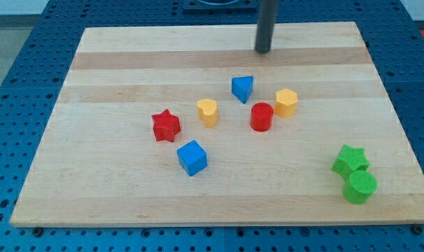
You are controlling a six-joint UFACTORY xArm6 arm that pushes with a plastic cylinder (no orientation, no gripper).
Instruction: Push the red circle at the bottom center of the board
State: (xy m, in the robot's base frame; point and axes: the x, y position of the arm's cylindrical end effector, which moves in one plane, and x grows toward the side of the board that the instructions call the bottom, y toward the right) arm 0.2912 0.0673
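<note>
Near the view's top, right of centre, our tip [262, 51] rested on the board [114, 189], well apart from every block and touching none. We carry no claw, only the dark rod, so no open or closed state applied. Only the rod's lower length showed; the rest ran out of the frame's upper edge.

From the single camera view we recorded the red circle [262, 116] standing a little right of the board's centre, below our tip and well short of the bottom edge. A yellow block [286, 102], apparently hexagonal though the angle made its outline hard to confirm, sat just beside the red circle on the view's upper right; whether the two touched we could not tell. The blue triangle [243, 88] stood near the red circle on its upper left, between it and our tip. A second yellow block [208, 112], rounded in outline, lay further to the view's left, apart from the red star [166, 125] beyond it. The blue cube [192, 157] sat below the red star, toward the view's bottom.

Toward the bottom right corner, the green star [351, 160] and the green circle [359, 187] stood touching, the star above the circle, well apart from the central group.
</note>
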